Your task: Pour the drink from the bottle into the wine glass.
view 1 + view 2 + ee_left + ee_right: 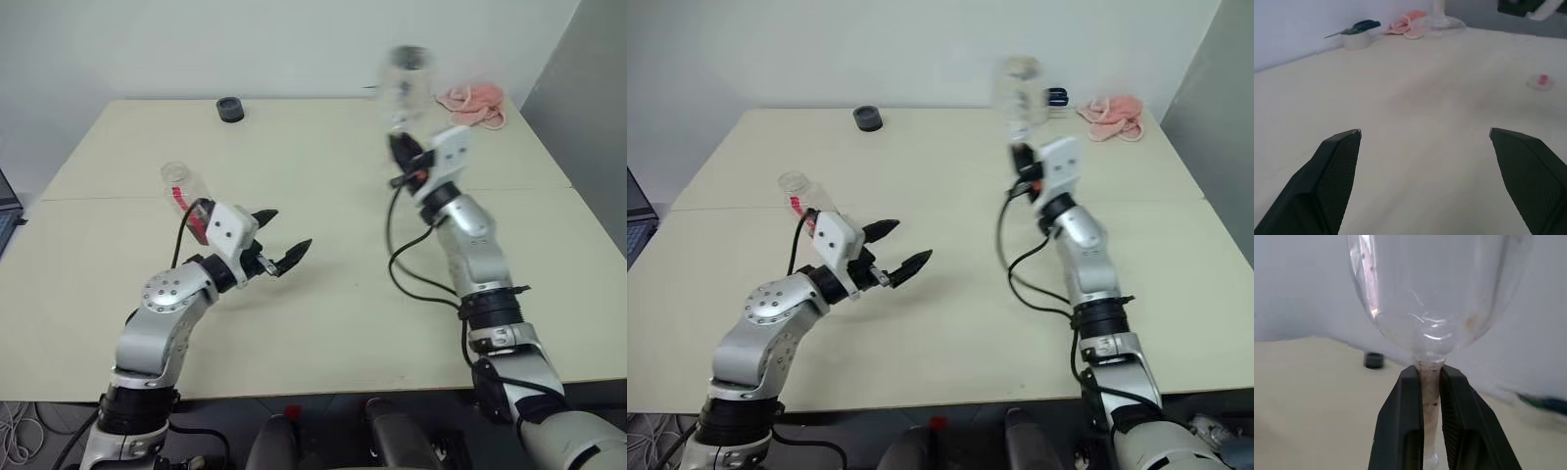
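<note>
Wine glass: clear rounded bowl, looks empty, your right claw clamped on its thin stem, lifted toward the worktop far-right corner. Bottle, clear plastic, lies behind your left claw, jaws spread wide, holding nothing.

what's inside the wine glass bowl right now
Nothing visible: the wine glass bowl looks clear and empty, with the wall and table showing through it. The right end effector is shut on its stem, and the black fingers cover the stem's upper part.
</note>
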Robot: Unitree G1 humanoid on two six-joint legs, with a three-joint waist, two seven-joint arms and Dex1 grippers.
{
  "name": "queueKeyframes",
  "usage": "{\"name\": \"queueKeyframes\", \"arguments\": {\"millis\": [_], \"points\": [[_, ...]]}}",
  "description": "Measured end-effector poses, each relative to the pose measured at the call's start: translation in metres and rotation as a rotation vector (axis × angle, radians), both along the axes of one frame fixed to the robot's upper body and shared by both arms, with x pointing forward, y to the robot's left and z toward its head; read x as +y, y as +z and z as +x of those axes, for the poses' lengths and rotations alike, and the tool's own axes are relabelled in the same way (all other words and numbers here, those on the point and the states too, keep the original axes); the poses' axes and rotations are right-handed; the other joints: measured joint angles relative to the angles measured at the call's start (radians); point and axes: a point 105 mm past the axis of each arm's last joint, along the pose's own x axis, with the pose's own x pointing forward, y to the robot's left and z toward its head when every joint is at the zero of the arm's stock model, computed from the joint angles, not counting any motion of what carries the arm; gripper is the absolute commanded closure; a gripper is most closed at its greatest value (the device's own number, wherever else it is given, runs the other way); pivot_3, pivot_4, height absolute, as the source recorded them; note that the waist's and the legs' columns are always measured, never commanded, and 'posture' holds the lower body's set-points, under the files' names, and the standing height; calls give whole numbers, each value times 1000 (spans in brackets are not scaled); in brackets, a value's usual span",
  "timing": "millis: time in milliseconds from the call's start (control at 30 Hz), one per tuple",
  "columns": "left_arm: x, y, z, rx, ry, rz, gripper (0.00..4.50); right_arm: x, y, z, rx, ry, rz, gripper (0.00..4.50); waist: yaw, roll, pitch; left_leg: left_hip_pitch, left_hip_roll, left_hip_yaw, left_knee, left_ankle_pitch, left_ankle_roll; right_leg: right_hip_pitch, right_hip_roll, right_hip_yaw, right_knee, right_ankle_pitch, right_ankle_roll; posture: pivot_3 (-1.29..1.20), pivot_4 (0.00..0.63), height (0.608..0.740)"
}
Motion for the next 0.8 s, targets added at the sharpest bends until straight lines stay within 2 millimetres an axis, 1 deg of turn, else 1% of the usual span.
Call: {"name": "queueKeyframes", "arguments": {"millis": [67,133,233,333,433,600,800], "points": [[9,-3,-7,36,4,-17,0,9,-22,-3,50,24,-26,4295,8,0,0,-1,-2,0,1,0,0,0,-3,0,0,0,0,0,150,740],[19,-5,-14,76,19,-45,0,10,-40,-2,98,28,-42,4296,14,-1,1,-1,-4,1,4,0,0,1,-6,0,-1,0,0,0,150,740],[25,-2,-24,120,12,-114,0,18,-47,-3,97,48,-63,4297,17,-2,2,-1,-4,3,6,0,0,2,-6,1,-1,0,1,0,150,740],[29,-3,-33,144,15,-116,0,29,-55,-8,104,91,-69,4297,16,-3,1,1,-3,3,5,0,0,3,-4,1,-1,0,1,0,150,740],[35,-9,-38,177,42,-110,0,30,-76,-11,175,112,-53,4298,16,-3,1,1,-2,1,5,0,0,3,-3,0,0,0,1,0,150,740],[36,-8,-39,180,55,-109,0,33,-108,-16,290,139,-51,4301,17,-3,1,2,-2,1,5,0,0,4,-3,1,0,0,1,0,150,740],[37,-7,-39,172,76,-99,0,31,-114,-14,317,140,-37,4302,12,-3,1,6,-2,1,5,0,0,8,-2,0,0,-1,3,0,150,740]]}}
